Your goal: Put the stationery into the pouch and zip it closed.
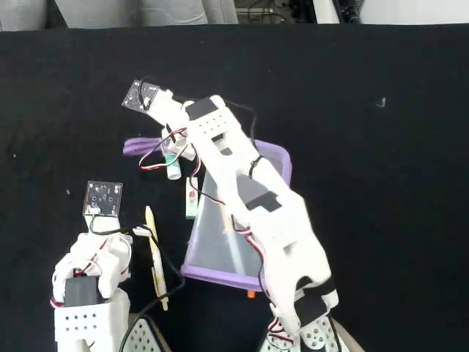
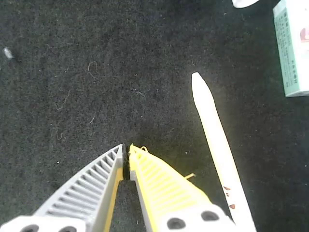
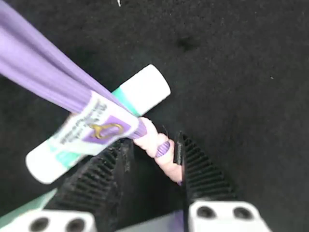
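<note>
The translucent pouch (image 1: pixel 220 235) with purple edging lies in the middle of the table under my right arm. Its purple zipper band (image 3: pixel 43 72) crosses over a white and green glue stick (image 3: pixel 96 125). My right gripper (image 3: pixel 153 141) is open at the pouch's far left corner, and the pink and purple zipper pull (image 3: pixel 161 150) hangs between its black fingers. A cream pen (image 2: pixel 217 140) lies just beside my left gripper (image 2: pixel 126 150), which is shut and holds nothing. A green and white eraser box (image 1: pixel 191 199) rests between the pen and the pouch.
Black cloth covers the table (image 1: pixel 381 147), with free room on the right and far side. The glue stick (image 1: pixel 173 166) sits outside the pouch at its far left corner. An orange bit (image 1: pixel 250 294) shows at the pouch's near edge.
</note>
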